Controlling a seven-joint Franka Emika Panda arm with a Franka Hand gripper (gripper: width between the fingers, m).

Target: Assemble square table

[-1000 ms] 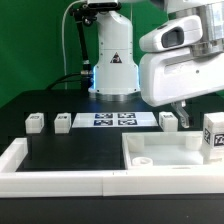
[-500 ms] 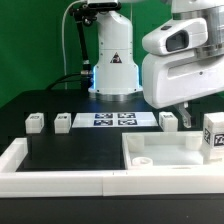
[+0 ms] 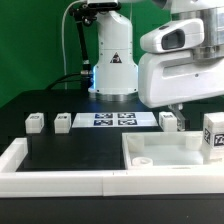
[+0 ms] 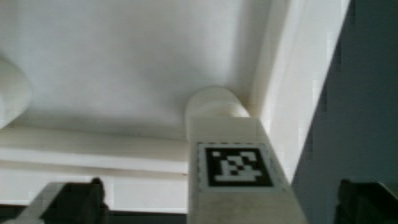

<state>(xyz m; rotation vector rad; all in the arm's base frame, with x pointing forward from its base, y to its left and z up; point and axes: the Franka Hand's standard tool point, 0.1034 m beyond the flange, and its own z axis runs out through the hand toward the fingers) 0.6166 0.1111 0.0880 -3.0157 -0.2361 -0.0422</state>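
Arm (image 3: 185, 60) has held its height, we think; end effector (image 4: 222, 205) spread wide, holding nothing. We see tagged leg (image 4: 228, 150) below it, table top (image 4: 125, 70) beyond.

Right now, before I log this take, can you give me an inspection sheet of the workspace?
Surface: black table, edged by white rim bars.
Job's things: table top lying flat; four legs visible, one standing in the table top's corner.
Clutter: marker board; nothing else seen.
Grippers: gripper open, a tagged leg between its fingers, not clamped.
Cables: a white cable and black cables beside the arm's base.
Surroundings: green backdrop, nothing seen.
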